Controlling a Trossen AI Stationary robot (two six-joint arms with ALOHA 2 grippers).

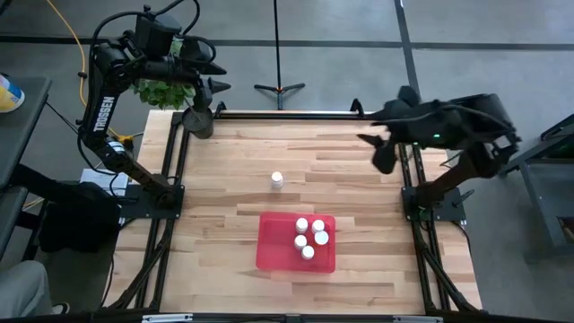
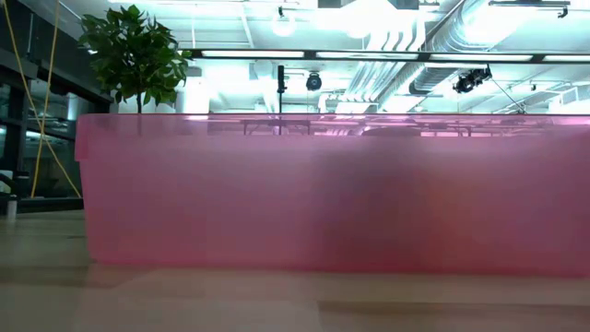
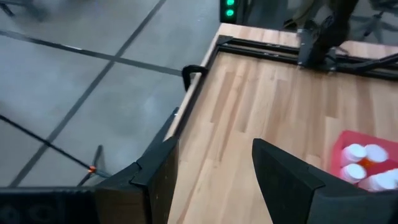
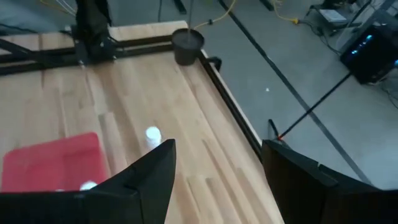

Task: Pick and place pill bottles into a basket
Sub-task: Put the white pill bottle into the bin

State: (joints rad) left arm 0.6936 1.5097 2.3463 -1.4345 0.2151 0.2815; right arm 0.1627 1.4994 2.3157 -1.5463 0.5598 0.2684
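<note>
The red tray [image 1: 297,242] lies on the table near its front middle, with several white pill bottles [image 1: 310,239] standing in it. One white pill bottle [image 1: 277,180] stands alone on the wood beyond the tray; it also shows in the right wrist view [image 4: 153,134]. My left gripper [image 1: 215,77] is open and empty, raised over the table's far left corner. My right gripper [image 1: 377,148] is open and empty, raised near the far right edge. In the low view the tray's wall [image 2: 332,194] fills the middle of the picture.
A small dark round pot [image 1: 198,120] with a green plant stands at the far left corner. Dark frame rails [image 1: 175,161] run along the table's left, right and far edges. Bare wood lies around the lone bottle.
</note>
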